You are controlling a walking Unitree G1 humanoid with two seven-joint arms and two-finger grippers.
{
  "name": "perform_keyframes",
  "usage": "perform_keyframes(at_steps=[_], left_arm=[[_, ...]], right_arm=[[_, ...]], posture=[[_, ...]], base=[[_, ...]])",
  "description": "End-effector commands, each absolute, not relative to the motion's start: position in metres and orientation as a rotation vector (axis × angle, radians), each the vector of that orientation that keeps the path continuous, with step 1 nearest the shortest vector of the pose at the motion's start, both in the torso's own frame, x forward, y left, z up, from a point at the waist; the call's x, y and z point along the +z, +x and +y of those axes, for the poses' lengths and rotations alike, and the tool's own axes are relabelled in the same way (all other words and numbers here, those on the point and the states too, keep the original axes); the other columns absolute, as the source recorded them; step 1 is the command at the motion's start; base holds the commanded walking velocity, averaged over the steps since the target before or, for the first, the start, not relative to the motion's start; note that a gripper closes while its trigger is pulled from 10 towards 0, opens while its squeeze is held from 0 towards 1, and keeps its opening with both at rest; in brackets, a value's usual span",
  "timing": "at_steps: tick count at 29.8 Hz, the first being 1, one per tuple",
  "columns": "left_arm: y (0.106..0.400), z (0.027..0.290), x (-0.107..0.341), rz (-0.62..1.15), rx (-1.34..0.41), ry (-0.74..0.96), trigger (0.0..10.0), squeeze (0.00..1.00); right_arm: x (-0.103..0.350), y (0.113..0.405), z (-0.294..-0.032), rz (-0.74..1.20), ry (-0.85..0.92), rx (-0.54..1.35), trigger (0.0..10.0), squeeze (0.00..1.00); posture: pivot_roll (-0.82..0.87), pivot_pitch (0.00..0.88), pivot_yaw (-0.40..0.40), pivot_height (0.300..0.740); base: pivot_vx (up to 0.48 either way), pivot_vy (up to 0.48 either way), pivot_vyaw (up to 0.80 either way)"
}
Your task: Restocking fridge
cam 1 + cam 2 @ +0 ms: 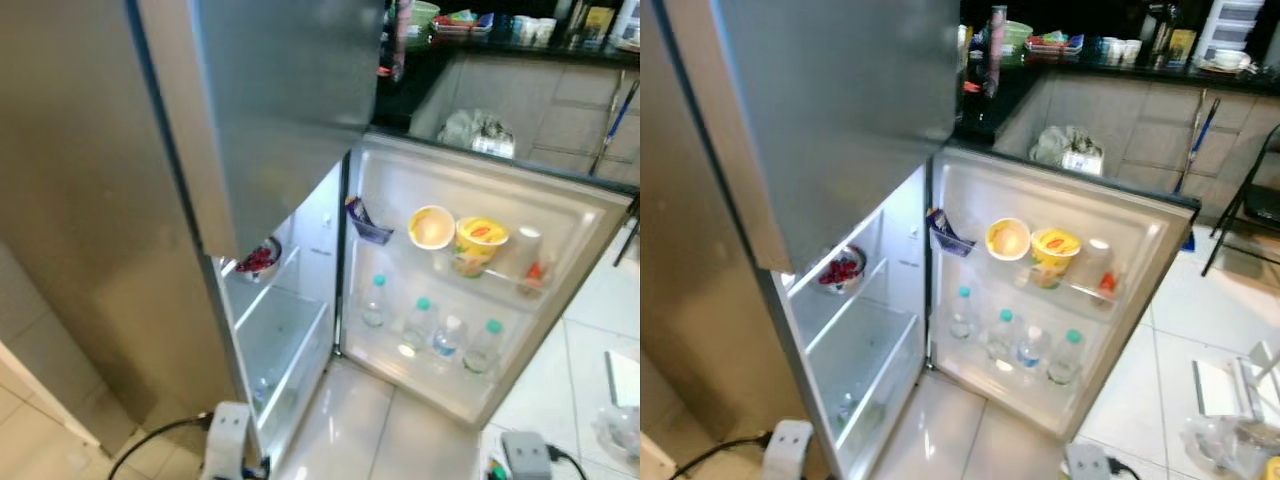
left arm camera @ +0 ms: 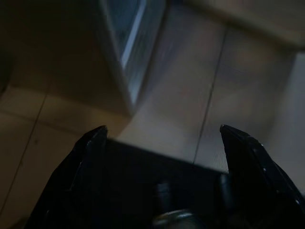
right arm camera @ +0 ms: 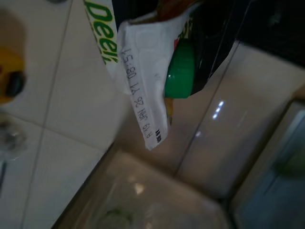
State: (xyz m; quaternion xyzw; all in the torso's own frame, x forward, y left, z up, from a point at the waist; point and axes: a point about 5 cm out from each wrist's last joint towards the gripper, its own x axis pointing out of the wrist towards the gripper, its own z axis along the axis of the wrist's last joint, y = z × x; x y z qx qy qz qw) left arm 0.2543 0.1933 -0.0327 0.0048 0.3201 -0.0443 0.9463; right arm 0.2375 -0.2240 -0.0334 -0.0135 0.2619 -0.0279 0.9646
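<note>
We stand before the open fridge (image 1: 300,330), restocking under way.

Our right gripper (image 3: 190,57) clutches a white sealed packet (image 3: 143,81) low over the floor tiles, ready for shelving; our left gripper (image 2: 162,143) hangs released. The door shelf (image 1: 1040,385) holds four water bottles (image 1: 1005,335); above, two tubs (image 1: 1032,247).

A dark countertop (image 1: 1110,62) runs across the upper right of the frame, carrying cups (image 1: 1118,48), a green bowl (image 1: 1016,35) and a tray of small items (image 1: 1048,44). Below it, a crumpled plastic bag (image 1: 1068,146) sits against the beige tiled counter front, and a blue-handled mop (image 1: 1196,128) leans at the far right beside a black folding chair (image 1: 1252,205). White floor tiles (image 1: 1160,385) fill the lower right, where part of our right gripper shows near the bottom edge.
</note>
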Motion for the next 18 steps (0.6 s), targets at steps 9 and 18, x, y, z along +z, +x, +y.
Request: perform_keyframes(at_steps=[9, 18], left_arm=[[0.2460, 0.1954, -0.0392, 0.687, -0.082, 0.007, 10.0, 0.00], [0.2464, 0.1942, -0.0391, 0.689, -0.107, 0.036, 10.0, 0.00]], right_arm=[[-0.0341, 0.2372, -0.2218, 0.531, -0.021, -0.050, 10.0, 0.00], [-0.0344, 0.2367, -0.2223, 0.533, -0.021, -0.053, 10.0, 0.00]], posture=[[-0.10, 0.102, 0.011, 0.740], [-0.11, 0.103, 0.014, 0.740]], base=[[0.000, -0.480, 0.00], [0.000, -0.207, 0.00]])
